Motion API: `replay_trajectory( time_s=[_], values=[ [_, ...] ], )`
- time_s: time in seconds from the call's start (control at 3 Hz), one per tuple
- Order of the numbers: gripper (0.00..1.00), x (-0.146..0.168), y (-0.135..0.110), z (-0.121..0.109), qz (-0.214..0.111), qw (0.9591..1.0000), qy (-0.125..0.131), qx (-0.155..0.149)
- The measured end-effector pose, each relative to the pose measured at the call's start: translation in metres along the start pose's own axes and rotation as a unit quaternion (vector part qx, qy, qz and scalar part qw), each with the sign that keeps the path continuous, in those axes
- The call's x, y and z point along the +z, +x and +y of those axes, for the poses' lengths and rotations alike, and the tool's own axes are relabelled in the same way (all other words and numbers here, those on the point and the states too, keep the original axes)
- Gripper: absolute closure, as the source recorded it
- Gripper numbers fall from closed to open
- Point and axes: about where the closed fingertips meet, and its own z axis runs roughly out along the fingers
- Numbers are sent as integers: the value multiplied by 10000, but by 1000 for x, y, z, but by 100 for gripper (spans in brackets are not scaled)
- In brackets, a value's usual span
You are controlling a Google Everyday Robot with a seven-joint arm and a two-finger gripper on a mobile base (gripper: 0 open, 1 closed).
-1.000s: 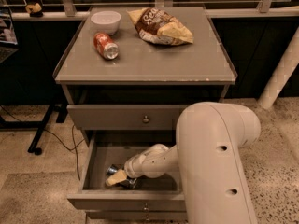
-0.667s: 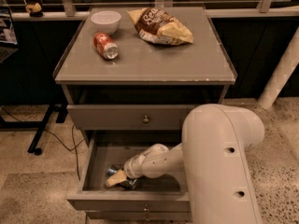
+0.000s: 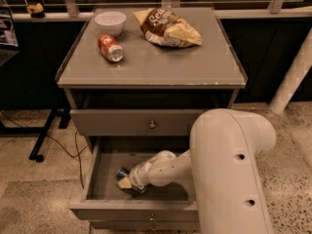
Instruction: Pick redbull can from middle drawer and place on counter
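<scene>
1. My gripper (image 3: 127, 182) sits in the open middle drawer (image 3: 109, 162), right at the redbull can (image 3: 122, 172); can't tell its grip.
2. Tabletop (image 3: 161, 67) back holds soda can (image 3: 110, 48), bowl (image 3: 110, 22), chip bag (image 3: 168, 28); front stretch open.

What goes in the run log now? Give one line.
gripper: inside middle drawer, at redbull can | drawer: open | counter: redbull can absent

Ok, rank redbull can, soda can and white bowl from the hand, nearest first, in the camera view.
1. redbull can, by the hand in the middle drawer.
2. soda can, left on the counter.
3. white bowl, back left, behind it.
</scene>
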Motion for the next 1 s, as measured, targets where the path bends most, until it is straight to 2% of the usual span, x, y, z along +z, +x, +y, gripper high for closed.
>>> replay_trajectory(
  time_s=[0.67,1.0],
  values=[
    [89,0,0,0,0,10000,0,0],
    [100,0,0,0,0,10000,-1,0]
  ],
)
